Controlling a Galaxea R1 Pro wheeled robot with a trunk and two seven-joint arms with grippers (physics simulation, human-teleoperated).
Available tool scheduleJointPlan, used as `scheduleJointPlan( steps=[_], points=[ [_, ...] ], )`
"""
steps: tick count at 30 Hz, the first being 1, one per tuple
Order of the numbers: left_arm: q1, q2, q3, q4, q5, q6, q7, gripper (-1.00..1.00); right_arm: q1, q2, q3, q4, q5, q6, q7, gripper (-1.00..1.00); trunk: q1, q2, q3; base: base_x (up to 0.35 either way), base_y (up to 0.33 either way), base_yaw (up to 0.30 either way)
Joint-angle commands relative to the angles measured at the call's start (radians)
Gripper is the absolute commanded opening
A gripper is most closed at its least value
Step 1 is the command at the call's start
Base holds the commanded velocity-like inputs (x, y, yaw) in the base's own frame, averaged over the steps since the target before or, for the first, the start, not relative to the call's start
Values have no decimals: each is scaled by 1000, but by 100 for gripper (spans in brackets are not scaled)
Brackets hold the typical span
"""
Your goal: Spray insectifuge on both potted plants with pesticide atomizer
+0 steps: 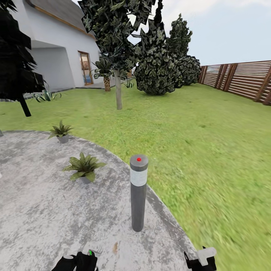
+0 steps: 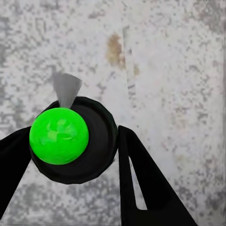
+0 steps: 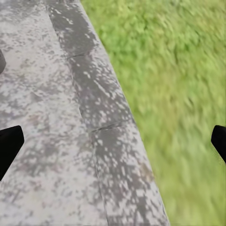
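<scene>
Two potted plants stand on the round stone patio (image 1: pixel 34 210) ahead to my left, the nearer potted plant (image 1: pixel 83 166) and the farther one (image 1: pixel 60 131) by the patio's edge. Each is a rosette of broad green leaves in a small grey pot. My left gripper (image 1: pixel 81 260) sits low at the front of the head view, shut on the pesticide atomizer (image 1: pixel 90 253). Seen from the left wrist, the atomizer (image 2: pixel 94 141) is a dark round body with a bright green cap between the black fingers (image 2: pixel 141 179). My right gripper (image 1: pixel 199 259) is open, its fingertips (image 3: pixel 9 143) wide apart over the patio's edge.
A tall grey bollard lamp (image 1: pixel 138 192) with a red dot on top stands close ahead, between me and the lawn (image 1: pixel 195 143). A slatted wooden fence (image 1: pixel 241 79) runs along the right. Trees (image 1: pixel 158 64) and a white house (image 1: pixel 56 49) lie beyond.
</scene>
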Motion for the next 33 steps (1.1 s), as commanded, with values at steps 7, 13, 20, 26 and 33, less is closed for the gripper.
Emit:
scheduleJointPlan(
  steps=[7,13,20,26,33],
  points=[
    [-1,-1,8,-2,-6,7,-8,-100,-1,0,3,0,6,-2,-6,100,0,0,-1,0,-276,277],
    [-1,-1,9,-2,-6,7,-8,-100,-1,-1,3,0,6,-2,-6,100,0,0,-1,0,-276,276],
    [-1,-1,10,-2,-6,7,-8,-100,0,0,3,0,6,-1,-5,100,0,0,-1,0,-276,47],
    [-1,-1,10,-2,-6,7,-8,-100,-1,0,3,0,6,-2,-5,100,0,0,-1,0,-276,0],
    [-1,-1,10,-2,-6,7,-8,-100,-1,-1,3,0,6,-2,-5,100,0,0,-1,0,-276,0]
  ],
)
